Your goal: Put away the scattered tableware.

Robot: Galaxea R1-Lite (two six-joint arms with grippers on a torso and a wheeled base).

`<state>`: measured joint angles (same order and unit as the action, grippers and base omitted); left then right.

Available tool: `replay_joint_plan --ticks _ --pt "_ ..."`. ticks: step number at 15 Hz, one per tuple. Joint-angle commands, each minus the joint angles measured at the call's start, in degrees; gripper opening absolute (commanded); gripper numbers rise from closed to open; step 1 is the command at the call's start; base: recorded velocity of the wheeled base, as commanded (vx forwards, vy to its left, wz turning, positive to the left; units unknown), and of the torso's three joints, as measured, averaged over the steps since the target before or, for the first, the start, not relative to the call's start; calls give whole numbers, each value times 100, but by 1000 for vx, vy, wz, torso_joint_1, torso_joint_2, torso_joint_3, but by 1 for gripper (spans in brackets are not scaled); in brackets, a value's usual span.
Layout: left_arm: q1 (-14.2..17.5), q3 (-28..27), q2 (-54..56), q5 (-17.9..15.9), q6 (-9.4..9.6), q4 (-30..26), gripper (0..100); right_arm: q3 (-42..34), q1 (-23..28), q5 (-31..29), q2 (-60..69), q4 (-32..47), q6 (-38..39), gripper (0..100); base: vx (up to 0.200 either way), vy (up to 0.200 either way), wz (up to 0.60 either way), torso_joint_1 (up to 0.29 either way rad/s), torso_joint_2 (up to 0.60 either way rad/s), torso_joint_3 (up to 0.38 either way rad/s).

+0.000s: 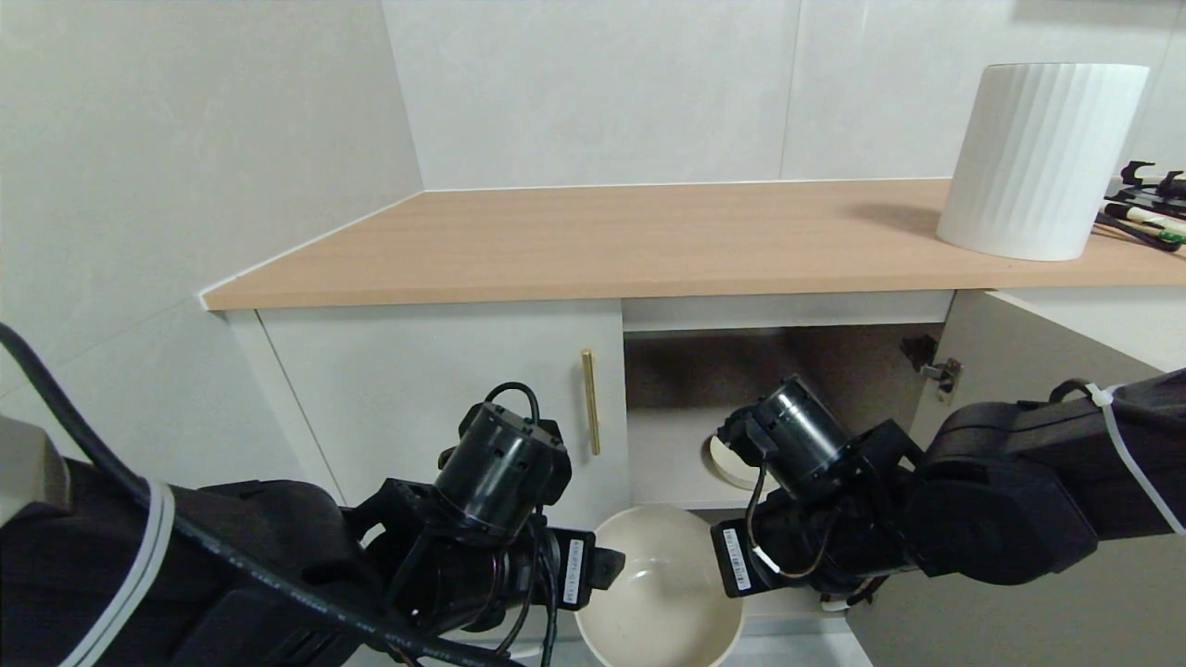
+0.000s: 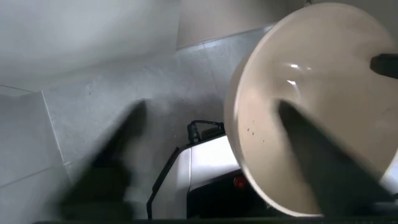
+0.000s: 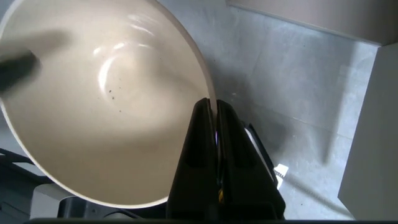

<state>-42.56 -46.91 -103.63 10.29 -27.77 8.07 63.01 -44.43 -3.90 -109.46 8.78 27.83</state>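
Observation:
A cream bowl (image 1: 662, 593) hangs low in front of the cabinet, between my two arms. My right gripper (image 3: 214, 109) is shut on the rim of the bowl (image 3: 106, 124), one finger inside and one outside; in the head view the right gripper (image 1: 727, 565) is at the bowl's right side. My left gripper (image 2: 211, 112) stands open astride the opposite rim, with one finger (image 2: 311, 155) over the inside of the bowl (image 2: 323, 74) and the other outside it. A second pale dish (image 1: 732, 463) lies on the shelf inside the open cabinet.
The cabinet's right door (image 1: 1019, 371) is swung open; the left door (image 1: 435, 380) with its gold handle (image 1: 589, 400) is closed. On the wooden counter (image 1: 602, 241) stand a white ribbed container (image 1: 1042, 157) and several pens (image 1: 1144, 218). Grey tiled floor lies below.

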Motion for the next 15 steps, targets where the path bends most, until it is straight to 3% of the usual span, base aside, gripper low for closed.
replay_joint_plan --ticks 1,4,7,15 --pt "2 -2 1 -9 0 19 100 0 -4 12 -14 -16 3 0 0 0 0 0 0 0" --pt "11 -20 54 -1 -9 28 100 18 23 -41 -84 -25 3 0 0 0 0 0 0 0" --pt "28 -29 150 -9 -79 28 100 9 277 -454 -146 -324 82 0 0 0 0 0 0 0" --pt "99 -29 352 -18 -79 19 100 -8 1745 -832 -735 -1511 583 0 0 0 0 0 0 0"
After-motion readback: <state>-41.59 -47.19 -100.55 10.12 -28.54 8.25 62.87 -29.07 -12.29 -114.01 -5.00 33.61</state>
